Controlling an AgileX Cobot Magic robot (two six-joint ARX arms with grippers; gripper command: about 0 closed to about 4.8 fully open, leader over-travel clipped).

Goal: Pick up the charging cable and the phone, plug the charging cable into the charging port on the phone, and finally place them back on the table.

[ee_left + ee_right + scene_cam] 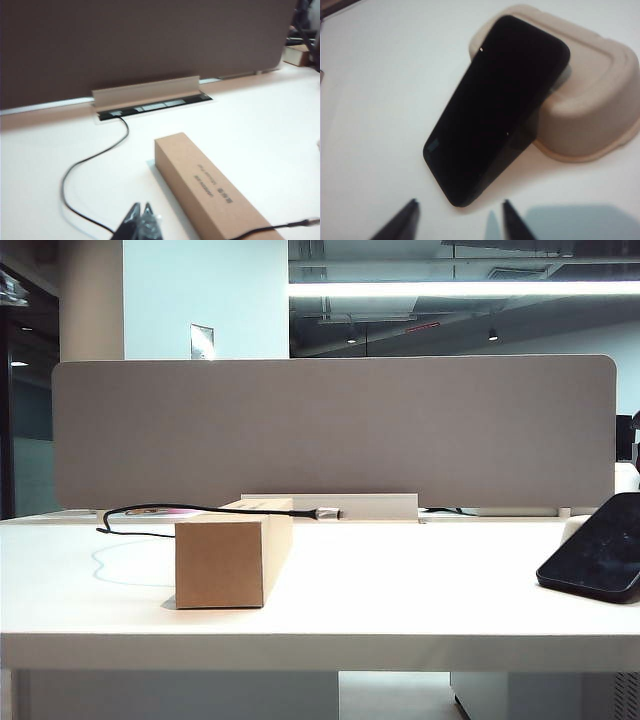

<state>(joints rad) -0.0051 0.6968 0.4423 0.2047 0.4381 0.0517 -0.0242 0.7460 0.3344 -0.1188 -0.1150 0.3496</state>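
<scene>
Office — desk divider panel [330, 430]

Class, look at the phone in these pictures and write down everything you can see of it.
The phone is a flat, glossy black slab with rounded corners, its screen dark. It is tilted: its lower short edge rests on the white table, its upper part leans on an upturned beige moulded-pulp tray. It sits at the table's right end. The right claw, open, hovers before its lower edge without touching.
</scene>
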